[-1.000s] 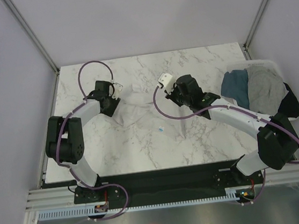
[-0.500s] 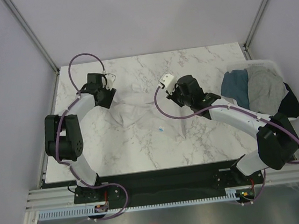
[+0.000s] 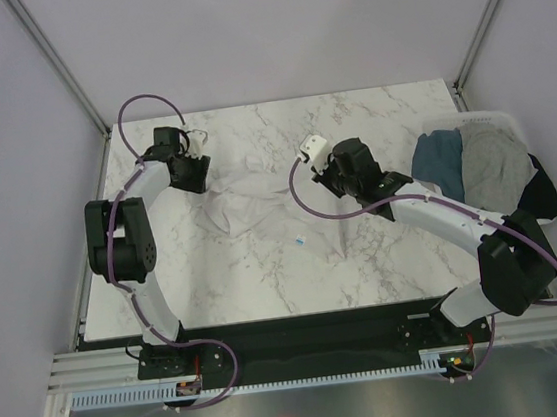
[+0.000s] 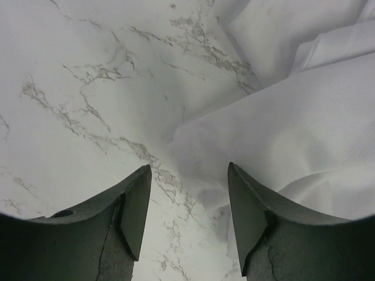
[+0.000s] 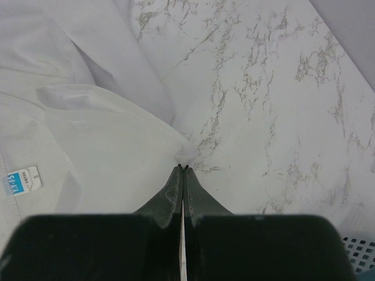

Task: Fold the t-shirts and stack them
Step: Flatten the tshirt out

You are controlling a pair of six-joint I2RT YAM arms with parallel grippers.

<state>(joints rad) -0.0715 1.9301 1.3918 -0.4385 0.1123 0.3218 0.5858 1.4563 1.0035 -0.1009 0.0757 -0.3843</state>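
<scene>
A plain white t-shirt (image 3: 248,202) lies crumpled on the marble between my two grippers. My left gripper (image 3: 192,174) is at the shirt's far left end. In the left wrist view the left gripper (image 4: 188,175) is open, and a shirt edge (image 4: 293,129) lies between its fingertips, close to the right finger. My right gripper (image 3: 321,175) is at the shirt's right end. In the right wrist view the right gripper (image 5: 184,168) is shut on a corner of the white shirt (image 5: 105,146). Teal (image 3: 439,160), light grey (image 3: 490,164) and black (image 3: 544,193) shirts are heaped at the right.
The white plastic bin (image 3: 494,115) holding the heaped shirts stands at the table's right edge. A small blue size label (image 5: 23,178) shows on the white shirt near the middle. Metal frame posts stand at the back corners.
My left gripper has moved up and left toward the far left corner, and the white shirt now lies more spread out toward it. The right gripper has hardly moved.
</scene>
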